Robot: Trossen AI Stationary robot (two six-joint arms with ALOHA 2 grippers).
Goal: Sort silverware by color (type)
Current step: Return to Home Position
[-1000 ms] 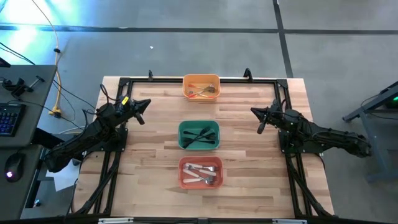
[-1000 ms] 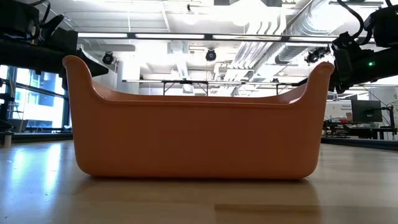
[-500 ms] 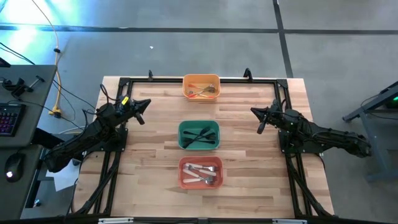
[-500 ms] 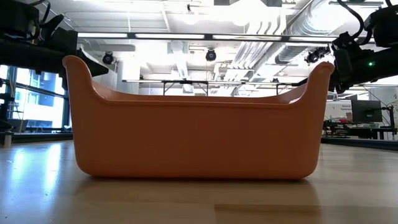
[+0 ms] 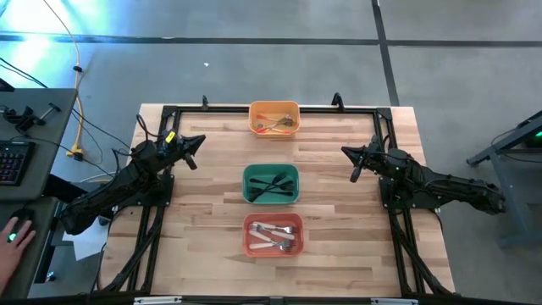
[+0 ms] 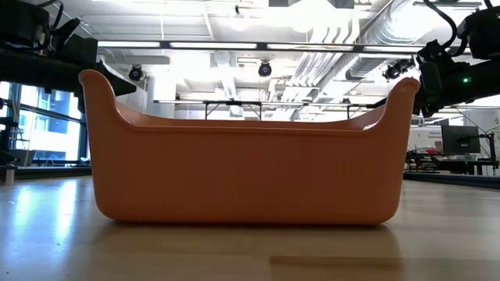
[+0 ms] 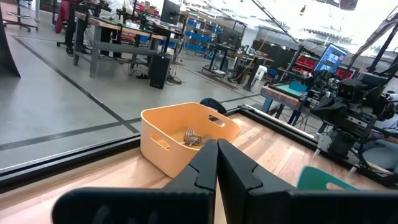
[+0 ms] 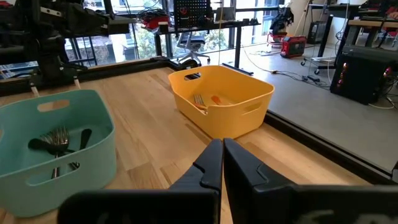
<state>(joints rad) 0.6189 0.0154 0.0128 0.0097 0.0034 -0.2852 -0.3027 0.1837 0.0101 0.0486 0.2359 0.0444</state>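
All the forks lie inside three bins down the table's middle. The orange bin (image 5: 273,119) at the far edge holds forks with red-orange and tan handles (image 8: 205,100). The green bin (image 5: 271,184) holds black forks (image 8: 55,142). The red bin (image 5: 273,235) near the front holds white-handled forks (image 5: 275,236). My left gripper (image 5: 196,145) hangs shut over the table's left side, my right gripper (image 5: 351,158) shut over its right side. Both are clear of the bins and hold nothing.
Bare wood lies left and right of the bin column. A black frame (image 5: 271,109) runs along the table's far edge and sides. In the low view the red bin (image 6: 246,160) fills the picture. A person's hand (image 5: 10,246) rests at a desk left of the table.
Both arms and all bins have kept still. A person's hand has come into view at the desk beyond the table's left edge.
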